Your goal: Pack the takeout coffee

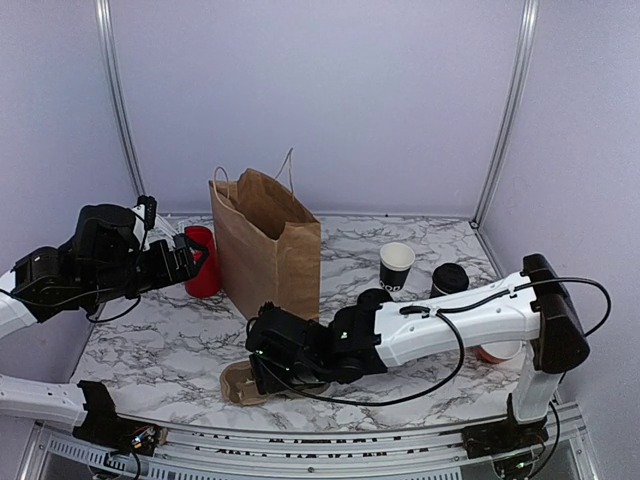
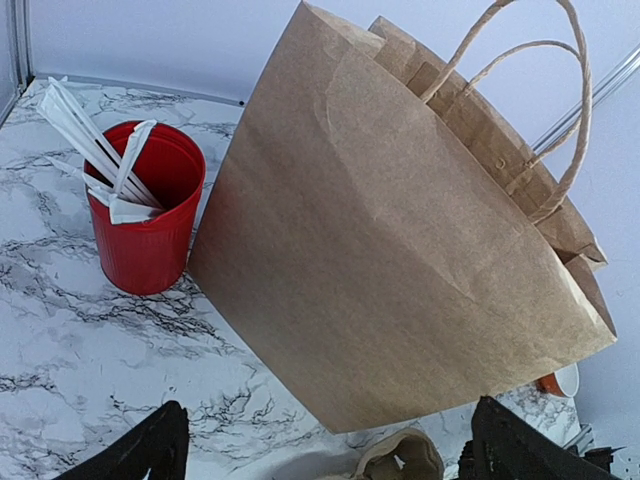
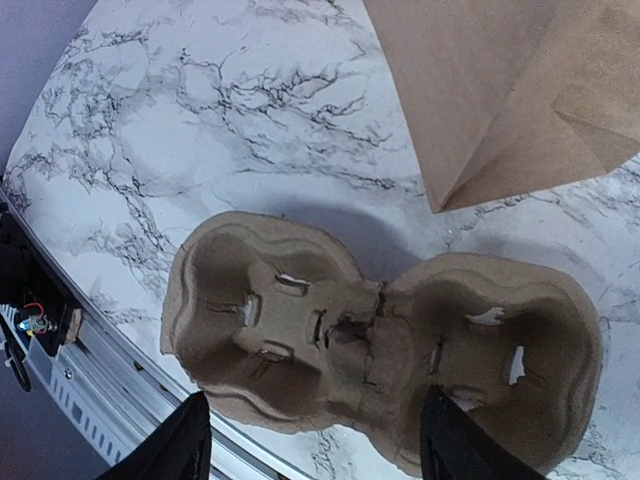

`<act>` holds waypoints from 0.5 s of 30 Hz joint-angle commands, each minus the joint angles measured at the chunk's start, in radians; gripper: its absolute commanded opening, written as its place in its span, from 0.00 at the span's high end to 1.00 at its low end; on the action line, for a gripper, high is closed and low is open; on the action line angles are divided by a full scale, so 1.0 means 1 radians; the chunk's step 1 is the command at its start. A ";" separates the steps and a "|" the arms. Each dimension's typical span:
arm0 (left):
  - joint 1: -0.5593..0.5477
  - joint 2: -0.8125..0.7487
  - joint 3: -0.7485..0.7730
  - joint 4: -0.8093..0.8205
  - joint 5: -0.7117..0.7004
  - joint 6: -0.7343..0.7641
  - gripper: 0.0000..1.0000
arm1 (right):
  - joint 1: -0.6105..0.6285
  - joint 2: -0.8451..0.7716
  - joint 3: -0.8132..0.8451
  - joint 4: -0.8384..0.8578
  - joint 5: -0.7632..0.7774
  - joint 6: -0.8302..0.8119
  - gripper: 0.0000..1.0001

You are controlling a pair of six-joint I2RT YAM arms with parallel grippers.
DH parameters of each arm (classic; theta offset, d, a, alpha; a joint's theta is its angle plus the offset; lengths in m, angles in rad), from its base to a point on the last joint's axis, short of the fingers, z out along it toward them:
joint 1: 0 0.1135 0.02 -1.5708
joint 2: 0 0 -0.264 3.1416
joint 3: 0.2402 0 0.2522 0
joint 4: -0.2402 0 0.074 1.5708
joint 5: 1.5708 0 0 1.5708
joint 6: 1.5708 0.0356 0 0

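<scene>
Right hand [image 3: 310, 445] hovers part open and empty over the cup carrier [image 3: 300, 330], left hand [image 2: 325, 455] wide open and empty beside the bag [image 2: 400, 250], takeout coffee [image 1: 449, 279] partly hidden behind the right arm [image 1: 470, 320].

The table holds one brown twine-handled paper bag [image 1: 265, 245] at centre, one red ribbed cup [image 1: 202, 262] to its left, one open black paper cup [image 1: 396, 267] and two lidded black paper cups [image 1: 449, 281] right of centre, one small orange bowl [image 1: 497, 352] at lower right, and one two-well brown pulp carrier [image 1: 236, 386] at lower centre.
</scene>
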 commanded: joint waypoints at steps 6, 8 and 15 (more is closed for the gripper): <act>0.001 0.003 -0.002 -0.024 0.000 -0.003 0.01 | -0.004 0.112 0.109 -0.062 0.048 0.021 0.34; 0.001 0.010 0.004 -0.023 0.003 -0.002 0.01 | -0.004 0.128 0.118 -0.079 0.055 0.022 0.35; 0.004 0.029 0.016 -0.019 0.008 0.008 0.01 | -0.013 0.178 0.124 -0.090 0.061 0.018 0.35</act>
